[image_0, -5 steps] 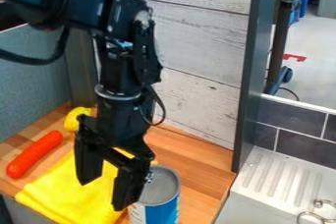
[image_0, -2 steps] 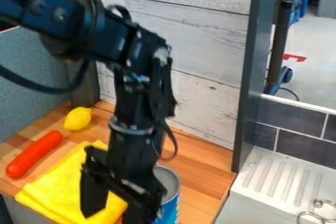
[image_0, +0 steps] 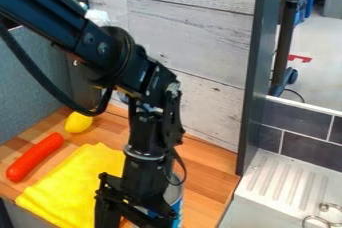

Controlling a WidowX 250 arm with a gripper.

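This was a toy kitchen built inside a lab or workshop. A butcher-block style surface (image_0: 210,160) met dark wall tiles (image_0: 308,136) and a pale ridged drainboard (image_0: 270,179), while past the grey partition (image_0: 258,72) lay an open room with a pale floor (image_0: 320,62) and furniture.

Blue-sided can (image_0: 177,204) stands upright; partly hidden; on wooden counter (image_0: 206,174).

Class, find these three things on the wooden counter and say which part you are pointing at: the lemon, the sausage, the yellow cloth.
Lemon (image_0: 79,122): camera view, middle of its side.
Sausage (image_0: 35,157): camera view, middle of its length.
Yellow cloth (image_0: 72,183): camera view, middle of its upper face.
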